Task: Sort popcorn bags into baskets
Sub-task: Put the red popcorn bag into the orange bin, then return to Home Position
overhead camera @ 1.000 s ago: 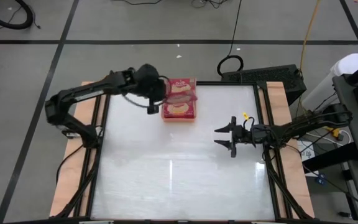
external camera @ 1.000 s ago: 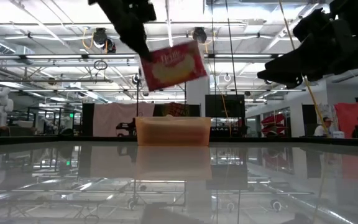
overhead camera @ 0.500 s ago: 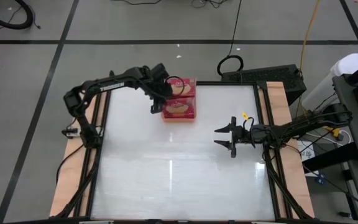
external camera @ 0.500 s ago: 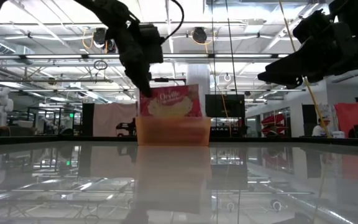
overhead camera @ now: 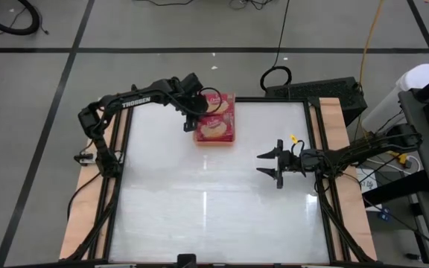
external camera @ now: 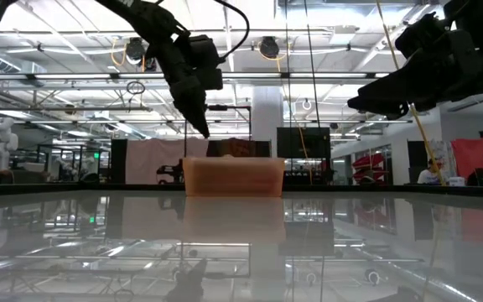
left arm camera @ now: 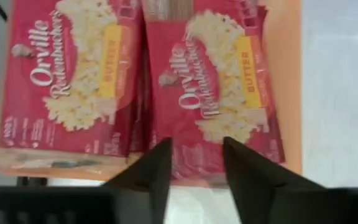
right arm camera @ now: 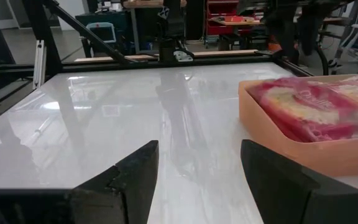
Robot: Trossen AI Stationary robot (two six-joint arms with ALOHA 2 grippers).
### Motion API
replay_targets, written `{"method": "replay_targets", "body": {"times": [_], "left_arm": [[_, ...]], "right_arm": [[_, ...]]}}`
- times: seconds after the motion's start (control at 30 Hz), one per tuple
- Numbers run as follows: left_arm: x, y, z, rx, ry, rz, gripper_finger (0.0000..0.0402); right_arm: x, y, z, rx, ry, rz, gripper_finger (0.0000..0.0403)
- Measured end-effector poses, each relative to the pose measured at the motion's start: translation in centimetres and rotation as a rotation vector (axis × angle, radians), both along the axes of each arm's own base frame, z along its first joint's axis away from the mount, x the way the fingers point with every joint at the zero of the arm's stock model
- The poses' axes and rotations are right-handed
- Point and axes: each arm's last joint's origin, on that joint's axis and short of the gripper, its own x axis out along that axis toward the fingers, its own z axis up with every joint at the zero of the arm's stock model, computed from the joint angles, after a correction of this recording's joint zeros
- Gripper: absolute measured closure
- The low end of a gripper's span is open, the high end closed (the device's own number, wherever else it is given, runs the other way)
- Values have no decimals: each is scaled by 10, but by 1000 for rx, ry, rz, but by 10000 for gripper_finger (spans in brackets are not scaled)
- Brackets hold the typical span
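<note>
Glossy white counter (overhead camera: 214, 201) fills the near half of the overhead view, bare of loose packets. Over its right side the right hand (overhead camera: 276, 164) waits with its fingers spread and nothing between them, well apart from the goods. Farther back, at the counter's far edge, sits the orange tray (overhead camera: 215, 138), its long axis running near to far. Two red Orville Redenbacher butter popcorn bags (left arm camera: 216, 93) lie face up on top, side by side, on what look like more beneath. The left hand (overhead camera: 188, 123) hangs just beside the tray's left rim, above it, fingers parted and pinching nothing; it is by far the nearer arm. By my reading, no packets remain outside the tray, so it need only draw back leftward.
</note>
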Motion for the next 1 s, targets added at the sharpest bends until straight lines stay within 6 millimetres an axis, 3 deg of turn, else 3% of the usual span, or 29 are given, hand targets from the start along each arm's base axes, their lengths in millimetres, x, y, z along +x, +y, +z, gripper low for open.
{"method": "replay_targets", "body": {"times": [0.2, 0.33, 0.4, 0.5, 0.67, 0.83, 1.0], "left_arm": [[2, 4, 2, 72, 16, 130, 176], [0, 2, 8, 97, 27, 294, 166], [-1, -11, 13, 107, -3, 287, 178], [1, -45, 25, 172, -157, 229, 216], [-19, -104, 32, 206, -353, 187, 291], [-47, -153, 19, 253, -480, 164, 347], [-76, -181, 2, 244, -588, 140, 388]], "right_arm": [[0, 0, 0, -1, 0, 0, 184], [0, 0, 0, -18, 1, 1, 184], [0, 0, 1, -9, -8, -3, 187], [-1, 0, 5, 5, -35, -4, 206], [-4, 3, 10, -26, -66, -1, 287], [-6, 4, 10, -107, -54, 25, 387], [-8, 4, 4, -135, 16, 35, 383]]}}
